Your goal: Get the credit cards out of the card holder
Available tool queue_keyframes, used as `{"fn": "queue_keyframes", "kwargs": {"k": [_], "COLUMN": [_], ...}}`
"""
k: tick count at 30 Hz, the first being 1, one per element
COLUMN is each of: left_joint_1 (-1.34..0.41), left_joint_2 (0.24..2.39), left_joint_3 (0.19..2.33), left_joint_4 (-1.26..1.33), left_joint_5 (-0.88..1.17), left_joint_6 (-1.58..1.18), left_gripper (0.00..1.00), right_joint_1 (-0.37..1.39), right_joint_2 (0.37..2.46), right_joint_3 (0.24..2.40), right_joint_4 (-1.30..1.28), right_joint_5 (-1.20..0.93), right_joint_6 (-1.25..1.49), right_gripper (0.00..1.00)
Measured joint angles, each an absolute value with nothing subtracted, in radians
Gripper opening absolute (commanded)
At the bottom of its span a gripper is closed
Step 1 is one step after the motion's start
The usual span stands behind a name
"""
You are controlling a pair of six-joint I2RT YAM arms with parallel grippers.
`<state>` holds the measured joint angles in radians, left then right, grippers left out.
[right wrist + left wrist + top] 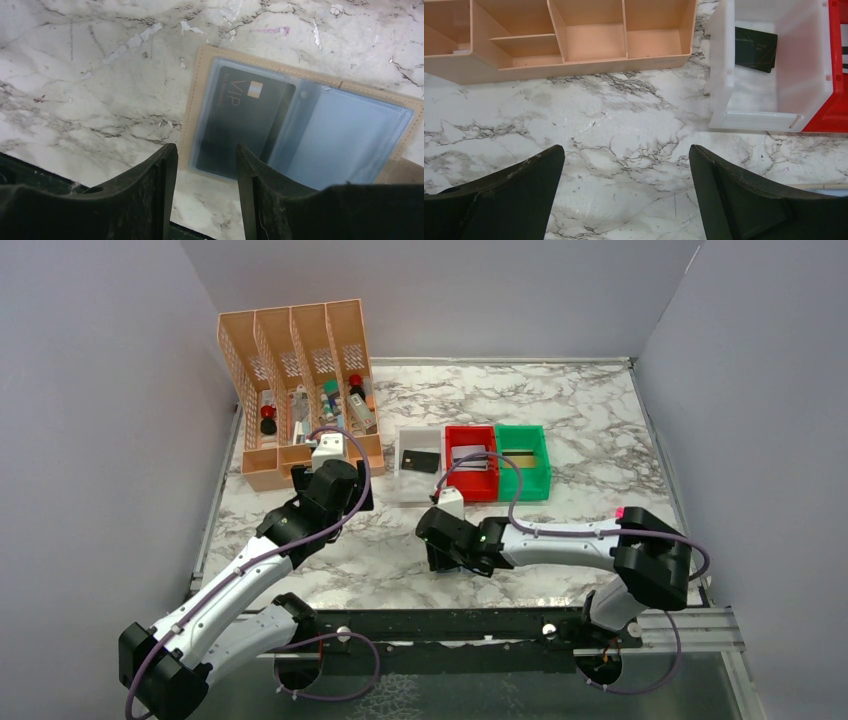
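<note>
One card to go, by the look of it: a dark VIP card [240,120] sits in the left pocket of the card holder [350,145], which lies open and flat on the marble table [100,75], close to its near edge. The right gripper [206,150] hovers low over that pocket's near side, jaws only narrowly apart and clamped on nothing. Whether a fingertip touches the sleeve, I can't quite tell. The left gripper [626,148] hangs wide apart over bare marble in front of the orange organizer [574,64], well away from the holder.

And that's the risk: nothing pins the holder down. If the fingers catch the clear sleeve or the tan border along with the card, the whole thing could drag or flip, perhaps toward the table edge.

Only the right wrist view shows holder and card; from above, the right arm hides them. The top view alone shows every bin: black card [419,461] in the white bin [418,490], silver-grey card [470,458] in the red bin [472,488], gold-striped card [522,459] in the green bin [527,485].
</note>
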<state>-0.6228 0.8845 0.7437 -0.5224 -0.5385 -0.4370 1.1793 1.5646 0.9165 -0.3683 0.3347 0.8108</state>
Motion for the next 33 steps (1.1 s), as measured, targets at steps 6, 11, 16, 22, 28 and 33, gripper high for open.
{"fn": "queue_keyframes", "kwargs": {"k": [6, 11, 16, 22, 28, 33], "left_joint_1": [-0.623, -0.621, -0.621, -0.621, -0.621, -0.621], "left_joint_2": [0.884, 0.884, 0.883, 0.87, 0.868, 0.867], "left_joint_3": [0.744, 0.744, 0.744, 0.744, 0.744, 0.744], "left_joint_4": [-0.522, -0.522, -0.522, -0.522, -0.522, -0.522], "left_joint_5": [-0.539, -0.539, -0.539, -0.538, -0.538, -0.538], "left_joint_6": [-0.437, -0.437, -0.437, -0.437, -0.437, -0.437], "left_gripper": [0.99, 0.99, 0.99, 0.99, 0.99, 0.99], "right_joint_1": [1.182, 1.185, 1.185, 1.185, 1.185, 1.186], "right_joint_2": [1.633, 1.647, 1.681, 1.724, 1.726, 1.718], "right_joint_3": [0.947, 0.956, 0.979, 1.032, 1.038, 1.032], "right_joint_4": [-0.404, -0.422, -0.424, -0.465, -0.471, -0.465], "right_joint_5": [0.352, 0.354, 0.356, 0.387, 0.405, 0.406], "right_joint_6": [0.811, 0.808, 0.805, 0.812, 0.827, 0.837], "right_gripper": [0.55, 0.55, 0.55, 0.45, 0.27, 0.2]}}
